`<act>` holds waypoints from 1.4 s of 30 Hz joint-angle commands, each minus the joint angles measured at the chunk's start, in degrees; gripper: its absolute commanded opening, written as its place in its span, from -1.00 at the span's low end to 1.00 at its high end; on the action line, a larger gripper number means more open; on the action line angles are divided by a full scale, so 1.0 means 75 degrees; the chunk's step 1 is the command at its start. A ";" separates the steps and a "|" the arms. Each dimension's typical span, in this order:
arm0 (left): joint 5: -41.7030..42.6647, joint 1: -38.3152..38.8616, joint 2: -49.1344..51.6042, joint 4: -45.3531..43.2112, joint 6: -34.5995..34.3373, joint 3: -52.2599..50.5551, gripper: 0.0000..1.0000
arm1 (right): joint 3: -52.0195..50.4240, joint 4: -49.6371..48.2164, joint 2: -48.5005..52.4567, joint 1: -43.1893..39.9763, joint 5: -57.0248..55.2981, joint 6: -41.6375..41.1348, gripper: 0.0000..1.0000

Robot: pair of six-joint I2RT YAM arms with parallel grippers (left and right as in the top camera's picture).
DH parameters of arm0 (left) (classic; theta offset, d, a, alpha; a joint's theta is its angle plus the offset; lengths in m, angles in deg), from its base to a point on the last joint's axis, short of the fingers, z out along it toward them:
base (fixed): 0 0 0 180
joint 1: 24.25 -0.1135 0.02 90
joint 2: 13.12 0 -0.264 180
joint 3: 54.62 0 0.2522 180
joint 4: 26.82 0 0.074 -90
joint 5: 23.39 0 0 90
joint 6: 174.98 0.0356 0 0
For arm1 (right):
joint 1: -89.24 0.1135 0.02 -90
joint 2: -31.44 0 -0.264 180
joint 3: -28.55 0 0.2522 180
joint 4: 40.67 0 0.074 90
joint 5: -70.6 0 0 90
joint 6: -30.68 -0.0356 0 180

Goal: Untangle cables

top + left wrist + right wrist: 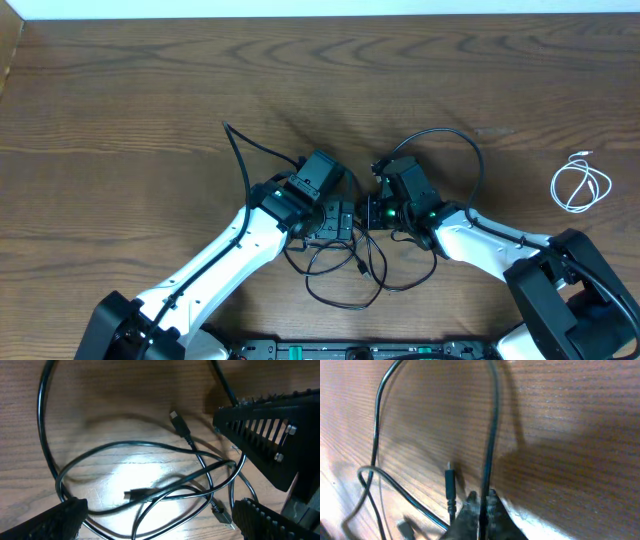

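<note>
- the right end effector (481, 510) is pinched tight on one black cable (491, 435), apparently to draw that strand out of the knot;
- the left end effector (160, 522) is spread above the black tangle (150, 472) on the table (120, 100), likely ready to pin it;
- the white cable (581, 186) lies well apart, already free

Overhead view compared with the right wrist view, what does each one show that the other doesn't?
Only overhead: the white cable, looped on its own at the table's right side, and both arms. Only right wrist: the right gripper shut on a black cable, with a plug end lying just beside it. Both: that black cable curving away over the wooden table.
</note>
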 commanded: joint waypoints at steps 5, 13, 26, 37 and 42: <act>0.0041 -0.0003 -0.0020 -0.0484 0.0044 0.0114 0.96 | -0.0044 -0.0009 0.0038 0.0029 0.0061 0.0012 -0.98; 0.0035 -0.0003 -0.0020 -0.0481 0.0047 0.0117 0.96 | -0.0044 -0.0003 0.0038 0.0032 0.0061 0.0012 -0.98; 0.0038 -0.0003 -0.0020 -0.0481 0.0050 0.0114 0.96 | -0.0044 0.0026 0.0038 0.0029 0.0058 0.0012 -0.98; 0.0035 -0.0003 -0.0020 -0.0487 0.0050 0.0114 0.96 | -0.0044 0.0052 0.0038 0.0032 0.0058 0.0015 -0.98; 0.0035 -0.0003 -0.0020 -0.0487 0.0047 0.0114 0.96 | -0.0044 0.0052 0.0038 0.0032 0.0058 0.0015 -0.98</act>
